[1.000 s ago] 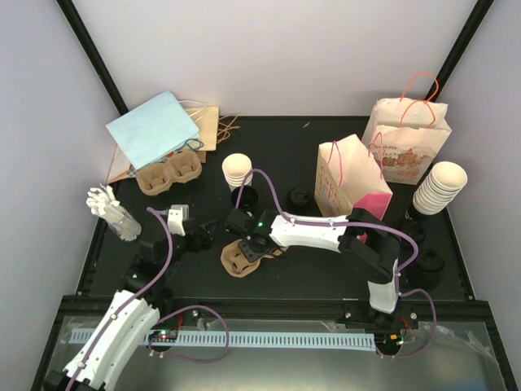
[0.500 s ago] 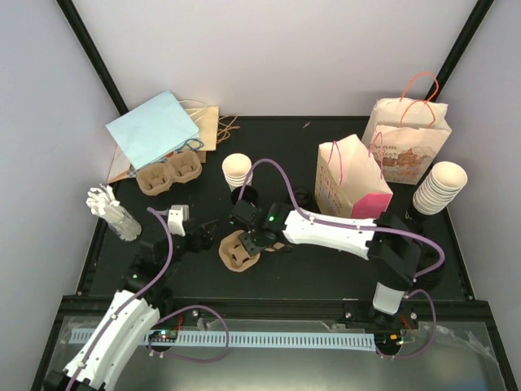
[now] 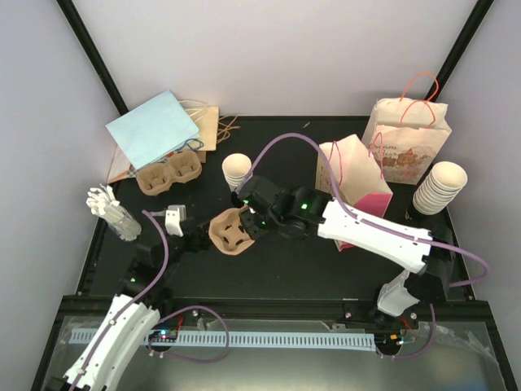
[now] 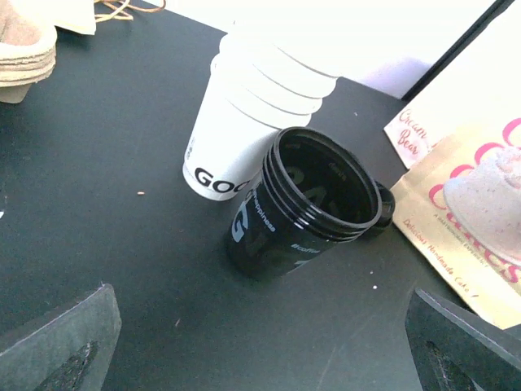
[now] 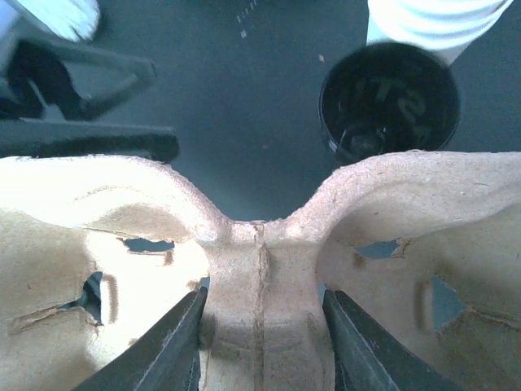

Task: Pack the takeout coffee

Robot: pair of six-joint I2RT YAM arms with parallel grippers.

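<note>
At the 7 o'clock corner of the black table point(image 3: 309, 269), the left gripper point(image 3: 198, 239) waits with its jaws spread wide and nothing between them. It faces toward 1 o'clock, where a stack of white cups point(image 3: 236, 169) stands with 1 black cup point(image 4: 313, 204) just beside it.

Just to the gripper's 3 o'clock, near the table's centre, hangs the moulded 2-well cup carrier point(image 3: 229, 234). It is tilted and looks clear of the surface. The right gripper point(image 3: 247, 221), reaching in from the 5 o'clock corner, pinches the carrier by the narrow bridge between its 2 wells. The cups sit at the carrier's 12 o'clock, and a pink-and-white paper bag point(image 3: 348, 175) stands open well off at its 3 o'clock.

The step in hand appears to be placing the carrier, with no cup loaded yet. The next move would call for levelling the carrier and setting it flat on bare table near the cups. It would need to stay clear of the left gripper so close at its 9 o'clock. Only then should the right gripper's pinch be released.
</note>
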